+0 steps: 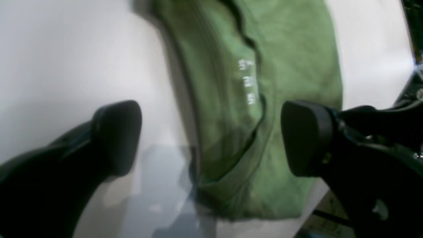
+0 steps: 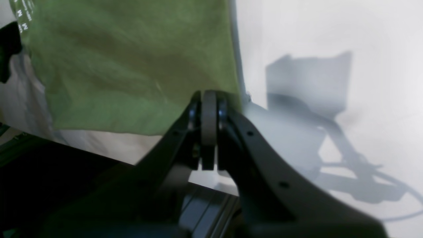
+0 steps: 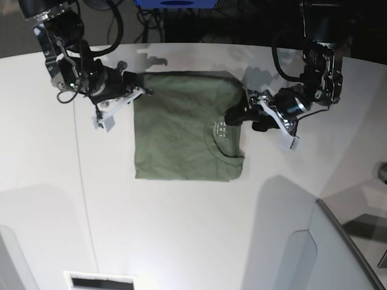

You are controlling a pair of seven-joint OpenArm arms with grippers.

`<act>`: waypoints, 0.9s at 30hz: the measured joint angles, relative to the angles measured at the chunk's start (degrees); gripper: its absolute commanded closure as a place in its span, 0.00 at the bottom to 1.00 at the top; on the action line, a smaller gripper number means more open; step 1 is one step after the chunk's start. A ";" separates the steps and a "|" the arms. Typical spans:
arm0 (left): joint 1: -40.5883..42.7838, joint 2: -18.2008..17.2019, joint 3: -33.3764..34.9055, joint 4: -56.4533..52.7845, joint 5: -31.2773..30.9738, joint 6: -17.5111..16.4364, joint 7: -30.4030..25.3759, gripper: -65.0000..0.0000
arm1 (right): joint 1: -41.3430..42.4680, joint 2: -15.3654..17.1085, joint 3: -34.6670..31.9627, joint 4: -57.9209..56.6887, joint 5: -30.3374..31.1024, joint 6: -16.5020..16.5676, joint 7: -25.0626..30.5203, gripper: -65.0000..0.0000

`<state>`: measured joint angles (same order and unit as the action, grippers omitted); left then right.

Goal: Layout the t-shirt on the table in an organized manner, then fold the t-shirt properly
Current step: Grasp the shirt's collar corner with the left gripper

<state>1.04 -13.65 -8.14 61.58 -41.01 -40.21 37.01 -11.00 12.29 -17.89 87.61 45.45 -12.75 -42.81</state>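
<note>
Now, on the left of the base view, the right gripper [image 3: 140, 90] is pinching the far left corner of the t-shirt [image 3: 181, 130], probably to keep that side from sliding. The shirt is lying folded in a neat block on the white table [image 3: 181, 229]. On the right, the left gripper [image 1: 211, 138] is hanging wide open over the collar, gripping nothing. The white label [image 1: 247, 82] is too blurry to read, and the folded-under sleeves are hiding.
</note>
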 measured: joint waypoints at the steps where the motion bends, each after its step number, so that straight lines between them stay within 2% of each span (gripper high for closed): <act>1: -0.31 0.22 0.61 -0.61 0.00 0.07 -0.96 0.00 | -0.02 0.02 0.00 0.00 0.00 0.02 -0.04 1.00; 6: -1.07 1.99 4.96 -4.31 -1.38 -0.83 -6.64 0.00 | 0.00 0.04 0.00 0.00 -0.02 0.00 -0.04 1.00; 12: -5.01 4.07 6.69 -10.45 -2.45 -1.53 -7.65 0.00 | 0.00 0.02 0.00 0.00 -0.02 0.02 -0.04 1.00; 15: -5.53 4.52 7.17 -12.15 -2.32 -1.77 -10.08 0.00 | -0.02 0.04 0.02 0.00 -0.02 0.00 -0.07 1.00; 16: -5.77 4.50 7.23 -12.68 -2.08 -1.90 -10.60 0.06 | -0.02 0.07 0.02 0.00 0.00 0.02 -0.02 1.00; 19: -7.13 4.68 7.23 -15.67 -2.01 -1.66 -12.11 0.36 | -0.04 0.11 0.04 0.00 -0.04 0.00 -0.04 1.00; 21: -7.58 4.90 7.15 -17.92 -1.73 -1.68 -12.48 0.50 | -0.02 0.15 0.04 0.00 0.00 0.04 -0.02 1.00; 23: -8.22 4.90 7.23 -18.38 -0.68 -1.70 -11.76 0.60 | -0.02 0.17 0.04 0.00 0.00 0.07 -0.04 1.00; 27: -8.68 4.96 7.50 -18.64 -0.63 -1.68 -11.54 0.72 | 0.00 0.17 0.04 0.00 0.00 0.11 -0.02 1.00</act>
<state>-7.64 -8.69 -0.64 42.94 -41.65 -41.89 25.47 -11.00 12.47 -17.85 87.61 45.45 -12.64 -42.83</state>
